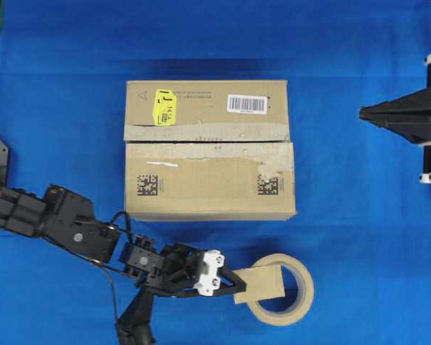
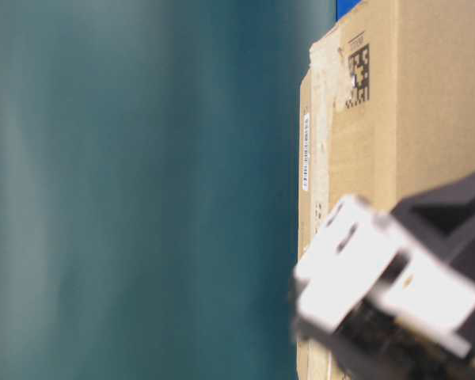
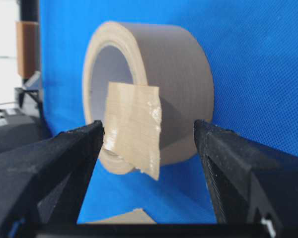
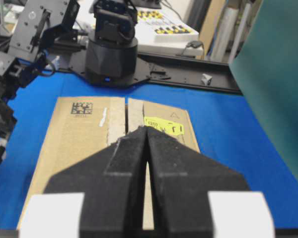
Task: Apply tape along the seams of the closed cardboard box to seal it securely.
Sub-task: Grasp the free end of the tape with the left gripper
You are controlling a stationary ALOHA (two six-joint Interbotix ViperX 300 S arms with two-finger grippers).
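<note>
1. The sealing looks barely begun: the seams (image 1: 208,141) of the cardboard box (image 1: 210,149) carry only ragged old tape residue, with no fresh strip laid that I can see.
2. The tape (image 3: 133,126), a small tan piece, hangs off the tape roll (image 1: 281,290), which lies on the blue cloth just in front of the box, toward its right corner.
3. The left gripper (image 3: 148,148) has its jaws wide apart, one on each side of the piece, and is not pinching it.
4. The right gripper (image 4: 147,163) sits well to the right of the box, jaws pressed together and holding nothing.
5. Left to do, in my judgement: grasp the piece, carry it to the slit and press it down.
6. The box is the only container; its flaps are closed, so its contents cannot be told.
</note>
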